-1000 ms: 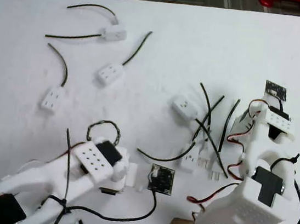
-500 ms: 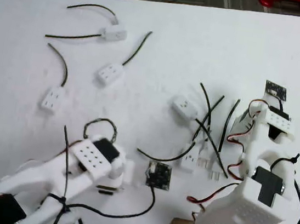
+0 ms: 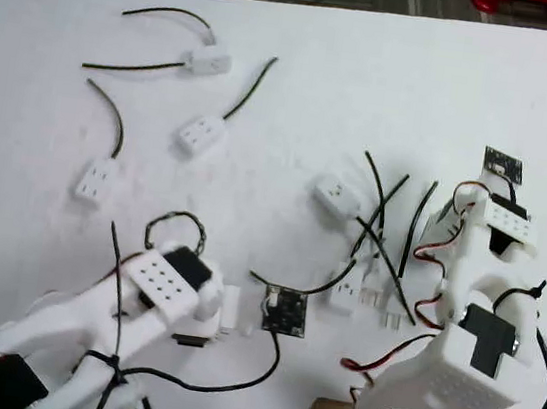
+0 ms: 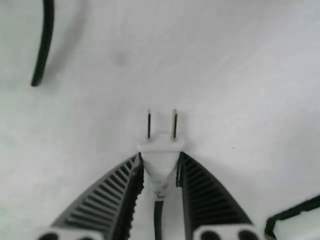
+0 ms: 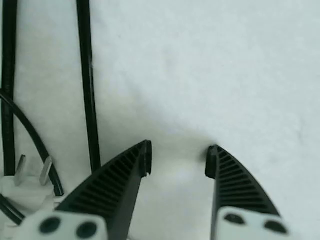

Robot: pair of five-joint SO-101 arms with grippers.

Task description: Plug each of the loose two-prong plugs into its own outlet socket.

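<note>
Left pincer (image 4: 159, 162) clamps the white two-prong plastic plug (image 4: 160, 146) by its rear; I'd worry it pivots, prongs missing a white socket block (image 3: 200, 135). Right pincer (image 5: 177, 161) gapes.

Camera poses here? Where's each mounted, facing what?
High: fixed above, looking down on white table; left arm and right arm show.
Left wrist: rides left arm, faces along left gripper, shut on a plug.
Right wrist: rides right arm, faces table past open right gripper, beside black cables.
Shared: high and right wrist both see those cables.
</note>
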